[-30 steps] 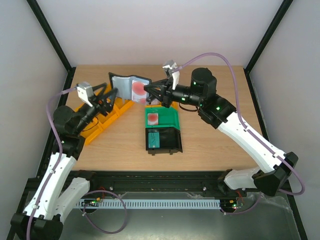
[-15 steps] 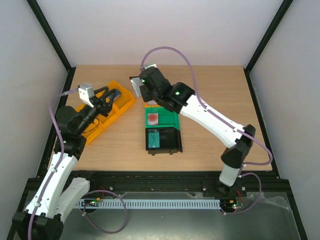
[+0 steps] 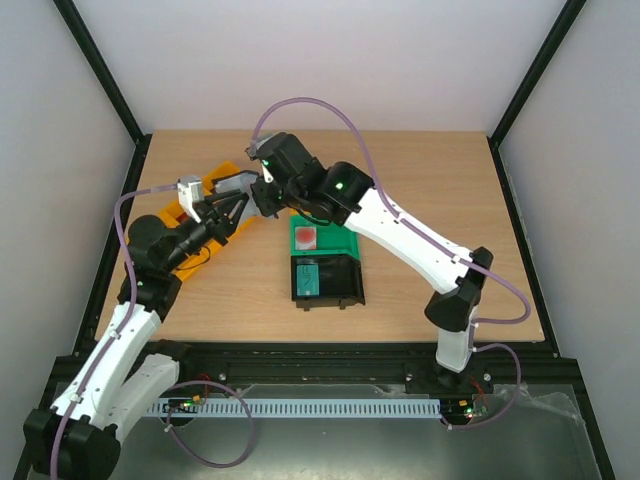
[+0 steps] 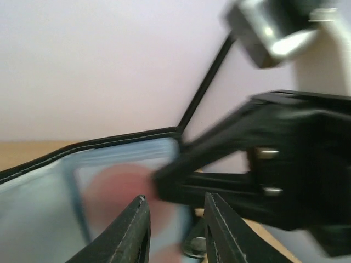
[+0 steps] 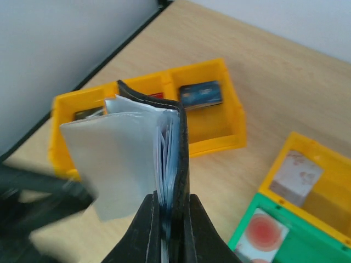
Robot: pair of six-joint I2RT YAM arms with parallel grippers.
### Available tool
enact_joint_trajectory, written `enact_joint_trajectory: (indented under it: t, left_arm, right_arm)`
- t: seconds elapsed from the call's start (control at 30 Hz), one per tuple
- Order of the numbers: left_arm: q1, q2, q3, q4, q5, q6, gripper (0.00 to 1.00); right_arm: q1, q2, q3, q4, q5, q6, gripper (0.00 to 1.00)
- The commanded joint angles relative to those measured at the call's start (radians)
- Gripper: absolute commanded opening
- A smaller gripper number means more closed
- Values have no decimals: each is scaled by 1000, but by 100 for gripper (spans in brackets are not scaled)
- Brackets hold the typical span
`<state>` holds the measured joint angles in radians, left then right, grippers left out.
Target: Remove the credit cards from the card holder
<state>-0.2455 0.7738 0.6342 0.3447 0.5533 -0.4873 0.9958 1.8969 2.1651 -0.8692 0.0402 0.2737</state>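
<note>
The right gripper [image 5: 169,205] has its two fingers pressed together on the lower edge of the card holder [image 5: 143,156], which it holds upright and lifted off the table [image 3: 450,190]. The black cover faces right in the wrist view and the blue-grey lining fans out to the left. Thin pale edges of the credit cards [image 5: 166,143] show packed inside the fold, none drawn out. From above, this pincer [image 3: 262,193] sits in the upper left of the frame over the yellow bin [image 3: 195,190], with the card holder [image 3: 235,183] a grey sliver just left of it. The left gripper [image 3: 236,205] points at it from the lower left with its fingers spread. In its own camera, the left gripper [image 4: 175,200] shows a clear gap between its fingers, with the lining [image 4: 49,203] just beyond them. A blurred reddish patch [image 4: 118,189] shows on the lining, too smeared to identify. Below the holder, the yellow bin [image 5: 230,126] holds a blue card [image 5: 200,94] in one compartment. At centre frame, a green bin [image 3: 335,240] holds a pale card with a red spot [image 3: 305,237], and the black bin [image 3: 345,285] in front holds a teal card [image 3: 308,277].
</note>
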Motion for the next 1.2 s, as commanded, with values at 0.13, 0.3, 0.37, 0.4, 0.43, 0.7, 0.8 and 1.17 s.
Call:
enact_joint_trajectory:
  t: [0.13, 0.3, 0.37, 0.4, 0.43, 0.7, 0.8, 1.17]
  left_arm:
    - [49, -31, -25, 8, 60, -70, 39]
    - [82, -54, -36, 22, 67, -95, 43]
    - [81, -60, -36, 33, 94, -80, 44]
    - [81, -65, -37, 41, 115, -63, 44]
    - [78, -66, -38, 49, 130, -47, 44]
    - [50, -68, -58, 85, 179, 9, 41]
    - [49, -78, -62, 97, 197, 24, 30]
    - [53, -112, -37, 214, 327, 0, 2]
  right_arm:
    - [-69, -204, -183, 268, -470, 8, 2]
    - [-107, -275, -273, 399, -638, 35, 2]
    - [-120, -303, -321, 469, -717, 47, 2]
    - [-122, -315, -349, 509, -753, 56, 2]
    - [-123, -325, -386, 561, -772, 74, 2]
    - [-121, -295, -482, 866, -835, 237, 2]
    - [-121, -289, -480, 857, -818, 231, 1]
    - [-142, -297, -478, 794, -830, 163, 1]
